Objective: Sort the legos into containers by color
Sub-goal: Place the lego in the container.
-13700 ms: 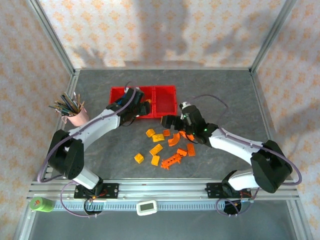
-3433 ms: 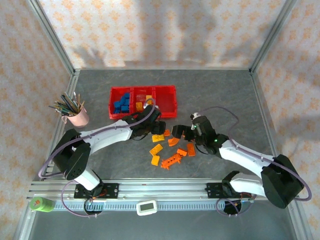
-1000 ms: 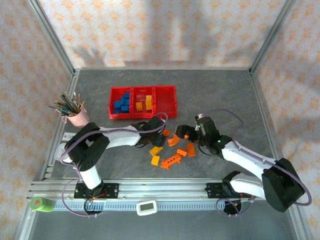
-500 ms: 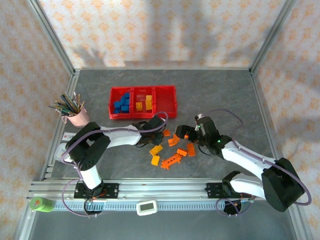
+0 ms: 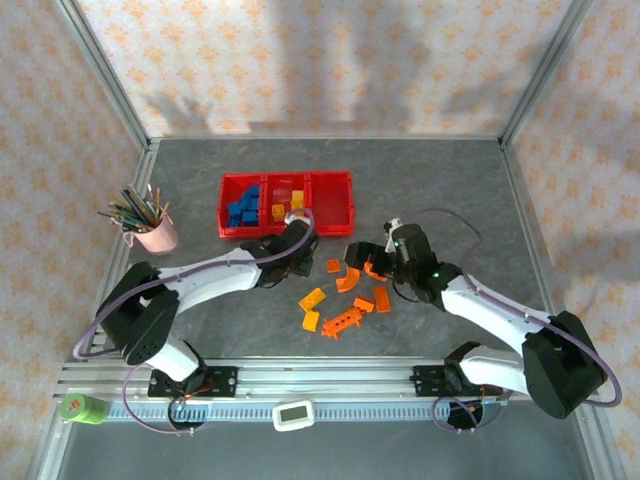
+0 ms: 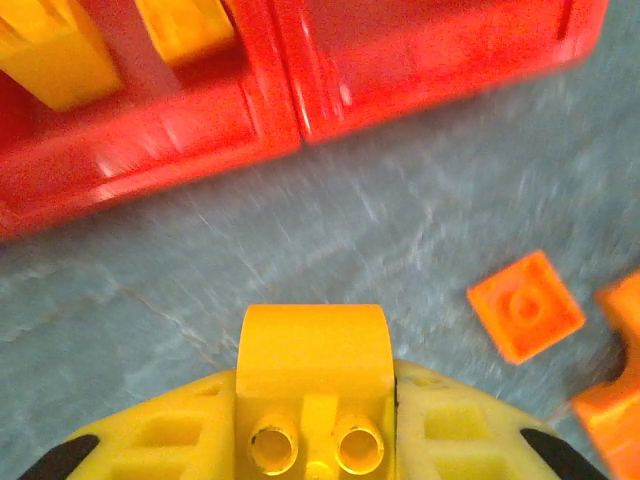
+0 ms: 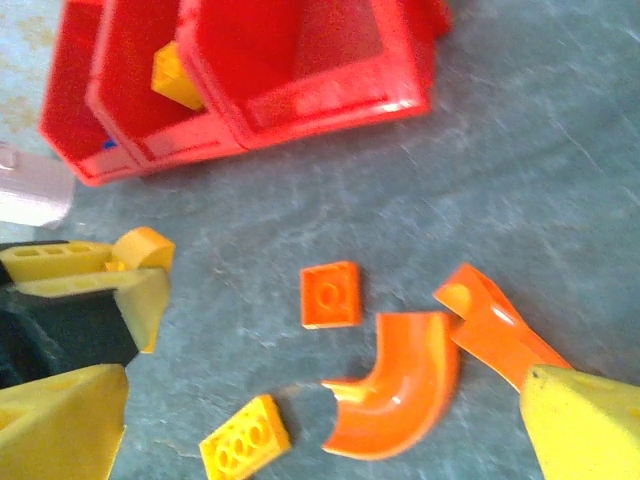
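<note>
My left gripper (image 6: pixel 313 425) is shut on a curved yellow lego (image 6: pixel 313 355), held just in front of the red containers (image 6: pixel 300 120). From above, that gripper (image 5: pixel 292 243) hovers below the middle bin of the containers (image 5: pixel 285 177), which hold blue legos (image 5: pixel 242 208) and yellow legos (image 5: pixel 283 207). My right gripper (image 7: pixel 320 385) is open above a curved orange lego (image 7: pixel 405 390), an orange square (image 7: pixel 330 294) and a yellow brick (image 7: pixel 245 437). On the table between the arms lie loose legos, among them the long toothed orange piece (image 5: pixel 343 322).
A pink cup of pencils (image 5: pixel 152 232) stands at the left. A green cylinder (image 5: pixel 82 408) and a white device (image 5: pixel 294 414) sit on the front rail. Metal frame posts border the grey table (image 5: pixel 430 190).
The left gripper has shut on the yellow lego and carried it up toward the containers. The right gripper has shifted slightly up and left, still open.
</note>
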{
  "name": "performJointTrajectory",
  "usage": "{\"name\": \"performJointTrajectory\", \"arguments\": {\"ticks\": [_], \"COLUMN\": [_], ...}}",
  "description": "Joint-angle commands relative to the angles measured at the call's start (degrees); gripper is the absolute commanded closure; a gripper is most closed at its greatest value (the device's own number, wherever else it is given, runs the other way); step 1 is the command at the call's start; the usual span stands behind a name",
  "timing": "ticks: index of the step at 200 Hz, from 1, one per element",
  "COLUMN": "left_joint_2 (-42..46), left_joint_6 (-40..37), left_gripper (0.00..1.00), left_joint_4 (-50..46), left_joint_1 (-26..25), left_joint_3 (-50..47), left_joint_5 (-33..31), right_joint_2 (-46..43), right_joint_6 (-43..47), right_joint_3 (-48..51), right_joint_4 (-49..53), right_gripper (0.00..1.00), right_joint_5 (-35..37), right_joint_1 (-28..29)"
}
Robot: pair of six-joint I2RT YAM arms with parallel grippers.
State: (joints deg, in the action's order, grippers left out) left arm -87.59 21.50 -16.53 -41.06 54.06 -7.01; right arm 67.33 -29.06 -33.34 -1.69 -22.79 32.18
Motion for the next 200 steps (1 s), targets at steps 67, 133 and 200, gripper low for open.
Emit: {"name": "performJointTrajectory", "arguments": {"ticks": [67,133,200], "left_joint_2": [-15.87,-25.44,-10.97], "left_joint_6": [3.7,2.15,2.91], "left_gripper": [0.75,0.5,0.41], "left_joint_4": [-4.37,-5.59,-4.26], "left_joint_1": [12.67,16.55,15.99], "left_joint_3": [24.75,36.1,24.96], "left_joint_5": [-9.19,-5.39,2.63], "right_joint_2": [8.62,8.47,6.96], "right_joint_6": [1.05,2.23,5.0], "right_joint_3": [-7.26,-7.97,-8.51], "right_joint_4": [-7.22,-5.48,-1.21], "right_gripper": [0.0,0.0,0.0], "right_joint_5": [-1.42,-0.89,-1.49], "right_joint_1": [-0.28,-0.27,-0.28]}}
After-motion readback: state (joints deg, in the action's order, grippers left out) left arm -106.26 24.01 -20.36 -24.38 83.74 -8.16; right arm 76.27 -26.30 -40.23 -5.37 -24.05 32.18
